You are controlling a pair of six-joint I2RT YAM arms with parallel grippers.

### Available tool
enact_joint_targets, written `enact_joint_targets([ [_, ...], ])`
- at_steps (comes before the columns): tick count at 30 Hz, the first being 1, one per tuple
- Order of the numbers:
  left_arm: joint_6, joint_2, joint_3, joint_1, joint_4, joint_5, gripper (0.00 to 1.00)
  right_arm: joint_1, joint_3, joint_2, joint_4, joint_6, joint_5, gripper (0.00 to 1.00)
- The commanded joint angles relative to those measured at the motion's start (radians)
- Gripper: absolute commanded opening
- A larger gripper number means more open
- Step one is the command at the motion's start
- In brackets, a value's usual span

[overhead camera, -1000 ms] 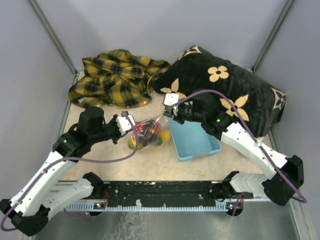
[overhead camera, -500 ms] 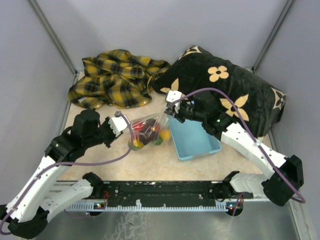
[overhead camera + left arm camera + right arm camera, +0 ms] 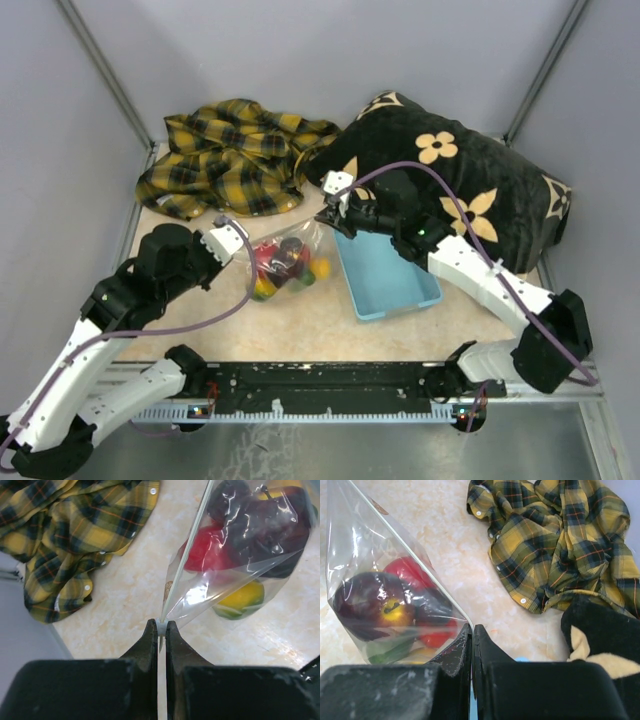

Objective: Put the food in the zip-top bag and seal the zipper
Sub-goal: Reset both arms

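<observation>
The clear zip-top bag (image 3: 285,262) hangs stretched between my two grippers just above the table, with the food (image 3: 283,268) inside it: red, dark maroon, yellow and green toy fruits (image 3: 245,535) (image 3: 385,610). My left gripper (image 3: 229,236) (image 3: 159,626) is shut on the small whitish slider of the zipper (image 3: 185,560) at the bag's left end. My right gripper (image 3: 328,215) (image 3: 472,628) is shut on the bag's right corner at the end of the zipper strip (image 3: 415,555).
A light-blue plastic basket (image 3: 386,280) stands right of the bag. A yellow plaid cloth (image 3: 235,158) lies at the back left. A black cushion with cream flowers (image 3: 460,180) lies at the back right. Grey walls close in both sides.
My left gripper has pulled leftward along the bag's mouth with the slider. My right gripper has shifted a little left and back with the corner. The bag is now stretched longer.
</observation>
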Motion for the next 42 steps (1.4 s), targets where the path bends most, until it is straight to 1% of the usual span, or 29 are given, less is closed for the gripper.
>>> enact_joint_targets([
  [1,-0.006,-0.031,0.024,0.007,-0.05,-0.229,0.0,-0.03,0.122,0.045,0.148,0.011,0.072,0.0],
  [3,-0.004,-0.048,0.01,0.007,-0.023,-0.209,0.0,-0.029,0.148,0.071,0.188,0.024,0.062,0.0],
  [5,-0.004,-0.074,-0.01,0.007,0.002,-0.22,0.02,-0.03,0.164,0.098,0.229,0.041,0.062,0.0],
  [8,-0.014,-0.089,-0.038,0.006,0.011,-0.216,0.02,-0.029,0.159,0.135,0.266,0.059,0.048,0.0],
  [13,-0.025,-0.099,-0.102,0.006,0.025,-0.11,0.02,-0.029,0.026,0.156,0.393,0.104,0.013,0.0],
  [15,-0.03,-0.101,-0.121,0.007,0.024,-0.076,0.04,-0.028,-0.008,0.158,0.392,0.12,-0.005,0.0],
  [20,-0.041,-0.131,-0.122,0.007,0.005,-0.02,0.11,-0.02,-0.118,0.1,0.379,0.133,-0.038,0.0],
  [21,-0.042,-0.14,-0.119,0.007,0.002,-0.006,0.14,-0.019,-0.14,0.082,0.378,0.138,-0.049,0.0],
  [23,-0.048,-0.167,-0.118,0.007,0.006,0.024,0.25,-0.018,-0.17,0.053,0.366,0.146,-0.054,0.01],
  [24,-0.054,-0.177,-0.117,0.007,0.012,0.038,0.31,-0.019,-0.177,0.042,0.354,0.151,-0.052,0.06],
  [25,-0.062,-0.187,-0.118,0.007,0.019,0.058,0.34,-0.019,-0.18,0.033,0.34,0.156,-0.049,0.13],
  [26,-0.068,-0.195,-0.115,0.007,0.023,0.073,0.38,-0.018,-0.177,0.025,0.319,0.159,-0.049,0.23],
  [27,-0.075,-0.2,-0.11,0.007,0.027,0.087,0.44,-0.019,-0.172,0.016,0.294,0.162,-0.049,0.32],
  [28,-0.083,-0.205,-0.105,0.006,0.029,0.095,0.52,-0.02,-0.166,0.006,0.272,0.168,-0.046,0.39],
  [29,-0.092,-0.21,-0.096,0.007,0.031,0.099,0.58,-0.019,-0.161,-0.007,0.254,0.179,-0.038,0.43],
  [31,-0.105,-0.219,-0.082,0.007,0.034,0.103,0.68,-0.019,-0.16,-0.051,0.235,0.203,-0.014,0.51],
  [34,-0.121,-0.242,-0.058,0.007,0.051,0.098,0.79,-0.018,-0.167,-0.131,0.218,0.239,0.065,0.73],
  [35,-0.135,-0.252,-0.049,0.007,0.062,0.092,0.83,-0.019,-0.168,-0.16,0.206,0.251,0.107,0.76],
  [38,-0.192,-0.293,-0.03,0.007,0.112,0.057,0.99,-0.02,-0.171,-0.253,0.144,0.282,0.253,0.77],
  [42,-0.286,-0.364,-0.053,0.007,0.232,-0.007,1.0,-0.019,-0.176,-0.365,0.062,0.353,0.524,0.78],
])
